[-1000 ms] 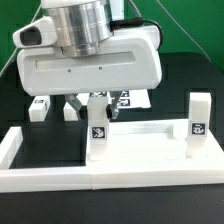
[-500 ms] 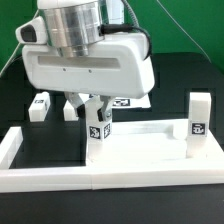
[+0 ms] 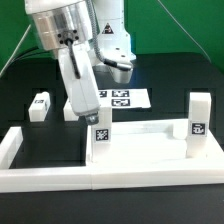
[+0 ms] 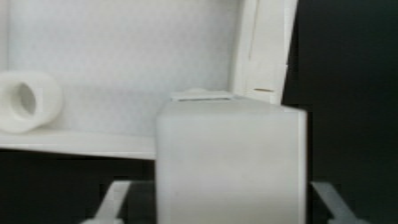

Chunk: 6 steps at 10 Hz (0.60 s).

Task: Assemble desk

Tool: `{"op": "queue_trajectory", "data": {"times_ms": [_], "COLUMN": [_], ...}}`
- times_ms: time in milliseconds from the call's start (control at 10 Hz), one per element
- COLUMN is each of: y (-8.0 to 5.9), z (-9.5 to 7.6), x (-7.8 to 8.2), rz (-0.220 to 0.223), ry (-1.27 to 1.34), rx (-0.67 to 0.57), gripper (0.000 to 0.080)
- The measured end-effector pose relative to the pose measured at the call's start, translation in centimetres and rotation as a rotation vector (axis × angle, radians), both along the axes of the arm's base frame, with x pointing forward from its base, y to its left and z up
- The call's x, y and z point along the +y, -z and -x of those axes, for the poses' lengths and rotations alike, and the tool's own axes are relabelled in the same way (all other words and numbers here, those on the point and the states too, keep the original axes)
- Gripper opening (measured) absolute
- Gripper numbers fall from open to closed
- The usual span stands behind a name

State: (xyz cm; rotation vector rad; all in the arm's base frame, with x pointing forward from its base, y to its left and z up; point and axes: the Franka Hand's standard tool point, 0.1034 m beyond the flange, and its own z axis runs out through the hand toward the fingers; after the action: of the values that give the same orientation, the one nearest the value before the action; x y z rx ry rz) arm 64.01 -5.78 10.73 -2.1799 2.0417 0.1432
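The white desk tabletop (image 3: 145,131) lies upside down against the white border frame. Two white tagged legs stand upright on it: one at the exterior view's left (image 3: 101,140) and one at its right (image 3: 200,122). A loose leg (image 3: 40,105) lies on the black table further left. My gripper (image 3: 91,116) hangs tilted over the left leg. In the wrist view that leg (image 4: 228,160) stands between my fingers (image 4: 118,200); the jaws are closed on it. The tabletop (image 4: 125,60) and a round socket (image 4: 18,101) show behind it.
The long white border frame (image 3: 60,177) runs along the front and the exterior view's left. The marker board (image 3: 128,98) lies flat behind the tabletop. Another small white part (image 3: 70,112) sits half hidden behind my hand.
My hand has turned about its wrist and stayed at the same height. The left leg, which it partly covered before, is still partly hidden.
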Motion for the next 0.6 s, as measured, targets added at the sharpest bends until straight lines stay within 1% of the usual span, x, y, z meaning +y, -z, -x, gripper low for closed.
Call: {"op": "queue_trajectory", "data": {"times_ms": [200, 300, 400, 500, 600], "y": [0.0, 0.1, 0.0, -0.1, -0.1], "z": [0.0, 0.0, 0.0, -0.1, -0.2], "x": [-0.1, 0.0, 0.3, 0.8, 1.1], "rz": [0.007, 0.015, 0.032, 0.052, 0.056], "ry": [-0.035, -0.102, -0.28, -0.53, -0.632], "rx": [-0.004, -0.012, -0.036, -0.061, -0.075], "gripper": [0.0295, 0.0295, 0.0508, 0.0605, 0.0636]}}
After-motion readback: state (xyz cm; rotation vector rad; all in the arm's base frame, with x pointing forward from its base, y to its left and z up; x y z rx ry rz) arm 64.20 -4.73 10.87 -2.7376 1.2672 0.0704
